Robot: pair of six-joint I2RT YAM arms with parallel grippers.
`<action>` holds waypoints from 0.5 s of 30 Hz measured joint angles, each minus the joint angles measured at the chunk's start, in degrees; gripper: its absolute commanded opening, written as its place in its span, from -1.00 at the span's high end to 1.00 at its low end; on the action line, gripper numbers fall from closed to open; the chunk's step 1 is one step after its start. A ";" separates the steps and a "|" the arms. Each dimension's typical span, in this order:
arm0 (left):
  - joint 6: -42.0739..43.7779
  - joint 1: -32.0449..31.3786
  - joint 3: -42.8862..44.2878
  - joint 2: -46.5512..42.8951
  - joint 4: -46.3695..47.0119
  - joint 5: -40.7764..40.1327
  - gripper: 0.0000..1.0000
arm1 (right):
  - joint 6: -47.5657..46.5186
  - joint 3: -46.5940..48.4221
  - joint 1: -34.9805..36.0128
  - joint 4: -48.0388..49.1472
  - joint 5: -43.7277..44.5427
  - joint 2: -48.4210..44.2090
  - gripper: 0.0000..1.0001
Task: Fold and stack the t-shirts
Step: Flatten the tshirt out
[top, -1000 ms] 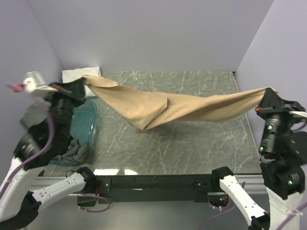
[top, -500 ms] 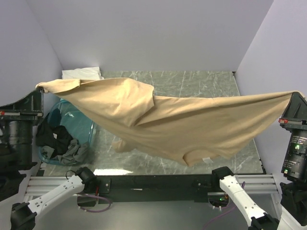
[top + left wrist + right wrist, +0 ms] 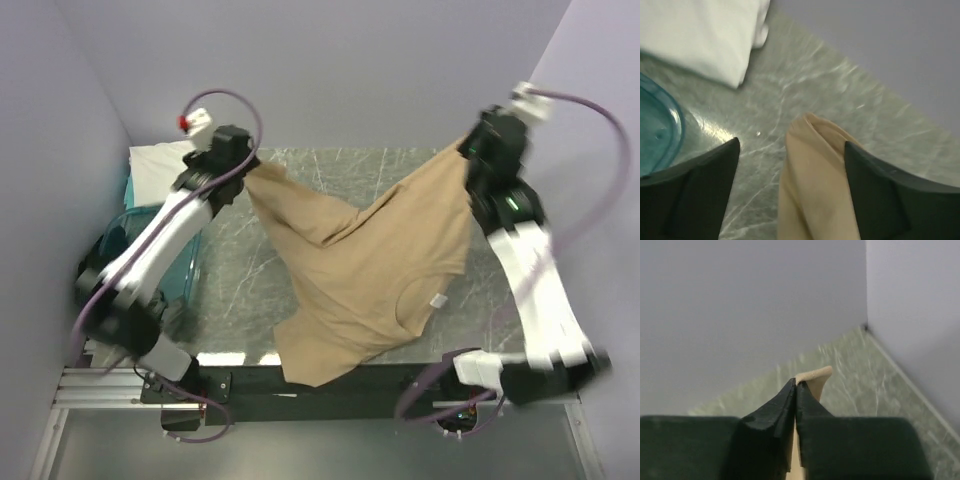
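Left gripper [image 3: 791, 146] stands spread around the tan t-shirt [image 3: 370, 270]; right gripper [image 3: 796, 385] pinches its corner.

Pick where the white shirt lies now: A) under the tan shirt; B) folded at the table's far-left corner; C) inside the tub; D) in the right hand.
B: the white shirt sits folded on the table's far-left corner, beyond the tub and apart from the tan shirt.

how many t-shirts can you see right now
2. The tan-beige cotton t-shirt hangs spread over the middle of the table; the white cotton t-shirt lies folded at its far left corner. Others may be hidden in the translucent teal plastic tub.
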 measured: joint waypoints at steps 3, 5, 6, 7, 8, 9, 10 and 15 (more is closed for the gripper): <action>-1.14 4.26 8.79 17.99 -6.64 6.54 -0.99 | 1.16 1.55 -2.60 -0.76 -2.19 16.59 -0.06; -1.44 5.46 15.47 27.15 -11.41 8.66 -0.99 | 2.32 4.85 -3.96 -4.15 -3.23 27.34 -0.25; -1.49 5.73 17.27 30.03 -13.07 9.64 -0.99 | 2.71 6.71 -4.46 -6.45 -3.52 32.06 -0.37; -1.44 5.79 17.20 30.93 -13.77 10.80 -0.99 | 3.28 8.26 -4.83 -8.37 -3.78 36.24 -0.42; -1.31 5.79 16.65 30.99 -14.38 11.98 -0.99 | 3.72 8.90 -5.07 -9.97 -4.13 38.97 -0.43; -1.18 5.73 15.19 29.97 -13.97 13.68 -0.99 | 4.11 8.83 -5.29 -11.65 -4.72 40.44 -0.56; -1.03 5.62 12.76 27.87 -12.81 15.34 -0.99 | 4.66 8.48 -5.42 -13.11 -5.31 40.72 -0.59; -0.76 4.81 -0.98 13.60 -7.58 22.53 -0.99 | 6.38 3.58 -5.46 -11.85 -6.97 33.31 -0.62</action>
